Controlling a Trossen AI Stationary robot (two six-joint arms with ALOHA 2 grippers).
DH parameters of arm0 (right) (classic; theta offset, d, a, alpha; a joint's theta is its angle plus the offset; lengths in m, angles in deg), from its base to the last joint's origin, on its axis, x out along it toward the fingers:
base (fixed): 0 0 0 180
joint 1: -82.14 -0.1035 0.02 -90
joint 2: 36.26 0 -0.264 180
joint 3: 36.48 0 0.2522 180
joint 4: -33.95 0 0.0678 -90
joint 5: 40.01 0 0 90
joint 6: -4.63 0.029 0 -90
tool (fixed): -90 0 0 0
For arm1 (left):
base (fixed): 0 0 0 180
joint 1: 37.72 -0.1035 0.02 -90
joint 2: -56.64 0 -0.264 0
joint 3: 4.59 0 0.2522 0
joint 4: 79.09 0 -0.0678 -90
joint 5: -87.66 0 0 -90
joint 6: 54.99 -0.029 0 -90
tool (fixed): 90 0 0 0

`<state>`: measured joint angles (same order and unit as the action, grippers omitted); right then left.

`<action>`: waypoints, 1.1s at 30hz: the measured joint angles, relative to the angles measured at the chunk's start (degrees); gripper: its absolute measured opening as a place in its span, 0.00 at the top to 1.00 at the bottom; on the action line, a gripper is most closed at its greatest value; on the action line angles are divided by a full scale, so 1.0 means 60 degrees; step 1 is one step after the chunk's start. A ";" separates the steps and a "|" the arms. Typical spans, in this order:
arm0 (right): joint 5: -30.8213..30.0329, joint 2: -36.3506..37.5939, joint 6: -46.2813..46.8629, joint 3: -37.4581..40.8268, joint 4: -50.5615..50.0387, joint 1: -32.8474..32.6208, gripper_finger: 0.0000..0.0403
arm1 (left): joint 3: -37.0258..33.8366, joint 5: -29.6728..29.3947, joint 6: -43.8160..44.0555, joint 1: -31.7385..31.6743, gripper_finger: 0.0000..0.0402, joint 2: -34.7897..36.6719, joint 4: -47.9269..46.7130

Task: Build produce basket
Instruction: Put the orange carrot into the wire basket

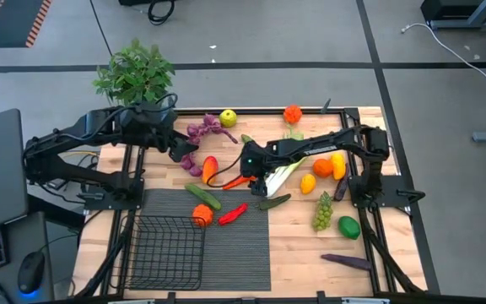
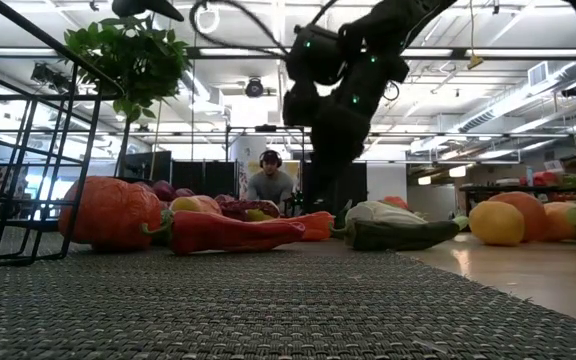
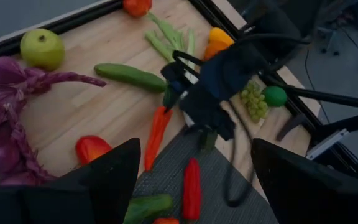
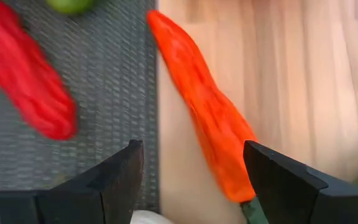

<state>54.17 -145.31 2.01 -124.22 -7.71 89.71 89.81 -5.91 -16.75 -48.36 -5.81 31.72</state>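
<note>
The black wire basket (image 1: 165, 252) stands at the near left, on the dark ribbed mat (image 1: 243, 245). Produce lies loose. A long orange-red pepper (image 1: 234, 181) lies on the wood at the mat's far edge. On the mat are a red pepper (image 1: 232, 213), a round orange-red vegetable and a cucumber (image 1: 202, 196). My right gripper (image 1: 250, 177) is open above the orange-red pepper (image 4: 210, 112), which lies on the wood ahead of and between its fingers. My left gripper (image 1: 186, 152) is open and empty, above the purple produce (image 1: 202, 132).
A leek (image 1: 287, 173), a second cucumber (image 1: 274, 201), green grapes (image 1: 322, 211), a lemon (image 1: 308, 183), a green fruit (image 1: 228, 117) and an eggplant (image 1: 347, 261) lie on the table's right half. A potted plant (image 1: 135, 74) stands at the far left. A person (image 2: 270, 180) sits beyond the table.
</note>
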 joint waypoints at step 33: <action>0.0565 -0.0734 -0.0819 0.0033 0.0135 0.0671 0.56 | -0.0011 -0.0727 0.2521 0.0591 0.22 -0.0029 -0.1548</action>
<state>57.57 -149.71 -2.90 -124.02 -6.90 93.74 89.75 -10.28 -1.63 -44.81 -5.99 22.43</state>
